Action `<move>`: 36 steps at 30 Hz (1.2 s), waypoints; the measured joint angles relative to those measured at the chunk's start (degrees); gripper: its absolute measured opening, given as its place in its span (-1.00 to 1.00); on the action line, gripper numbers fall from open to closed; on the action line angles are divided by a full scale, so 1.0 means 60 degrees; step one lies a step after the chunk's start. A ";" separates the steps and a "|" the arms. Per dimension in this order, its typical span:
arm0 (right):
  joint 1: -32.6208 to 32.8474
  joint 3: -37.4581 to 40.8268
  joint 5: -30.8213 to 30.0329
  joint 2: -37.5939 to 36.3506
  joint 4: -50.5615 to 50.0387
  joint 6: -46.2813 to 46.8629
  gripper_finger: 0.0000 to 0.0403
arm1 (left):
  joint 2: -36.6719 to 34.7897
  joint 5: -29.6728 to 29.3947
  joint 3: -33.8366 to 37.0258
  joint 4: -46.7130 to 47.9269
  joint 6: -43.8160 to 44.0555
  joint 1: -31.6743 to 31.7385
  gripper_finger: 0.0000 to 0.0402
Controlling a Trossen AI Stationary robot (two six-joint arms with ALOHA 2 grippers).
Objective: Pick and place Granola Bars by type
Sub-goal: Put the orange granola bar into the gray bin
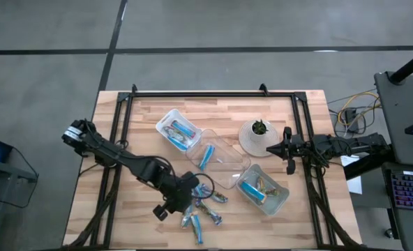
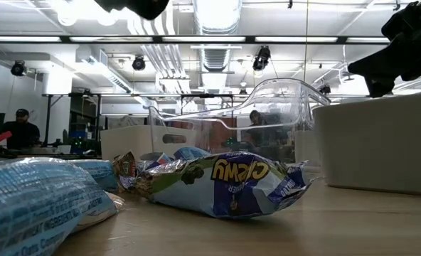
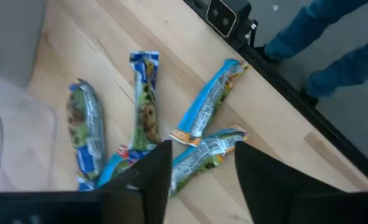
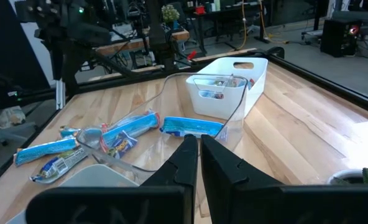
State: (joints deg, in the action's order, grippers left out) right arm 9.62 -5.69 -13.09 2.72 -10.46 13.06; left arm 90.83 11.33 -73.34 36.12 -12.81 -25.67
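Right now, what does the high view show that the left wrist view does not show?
Only the high view: three rectangular plastic trays, a white pot with a small green plant, and the waiting right end effector. Only the left wrist view: a person's blue trouser legs. Both: the loose foil-wrapped granola bars on the wooden table under the left end effector.

Granola bars: loose pile of foil-wrapped bars, lower centre of the high view, lying flat and fanned out, some overlapping. Wrappers bright blue, silvery-blue and greenish. More bars already sorted: a few in the upper-centre tray, one blue bar in the middle, some at lower right. Low view shows one greenish-blue "Chewy" bar flat on the wood.
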 joint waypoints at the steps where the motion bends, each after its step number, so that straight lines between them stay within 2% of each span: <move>1: -0.0003 0.0002 -0.0003 0.0000 0.0000 0.0000 -0.94 | -0.0002 -0.0076 -0.0039 -0.0018 -0.0175 -0.0027 -0.17; 7: 0.0001 -0.0001 0.0001 0.0000 0.0000 0.0000 -0.94 | 0.0042 -0.0338 -0.0186 -0.0101 -0.1263 -0.0323 0.01; 12: -0.0003 0.0001 0.0001 0.0000 0.0000 0.0000 -0.94 | 0.0353 -0.0374 -0.0262 -0.0097 -0.2374 -0.0530 0.01; 20: 0.0001 -0.0001 0.0001 0.0004 -0.0003 0.0000 -0.94 | 0.1132 -0.0549 -0.0858 0.0276 -0.2398 -0.0480 0.01; 24: 0.0001 0.0000 -0.0002 0.0004 0.0000 0.0000 -0.94 | 0.1487 -0.0624 -0.1083 0.0820 -0.3033 -0.0451 0.01; 30: 0.0000 0.0000 0.0000 0.0007 -0.0003 0.0000 -0.94 | 0.1729 -0.0936 -0.1101 0.1379 -0.3821 -0.0451 0.01; 36: -0.0001 0.0001 -0.0001 0.0007 0.0000 0.0000 -0.94 | 0.2034 -0.1092 -0.1052 0.2093 -0.3888 -0.0462 0.01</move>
State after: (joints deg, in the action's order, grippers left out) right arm 9.62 -5.68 -13.09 2.76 -10.46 13.06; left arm 103.03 4.78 -79.66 48.68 -36.14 -28.45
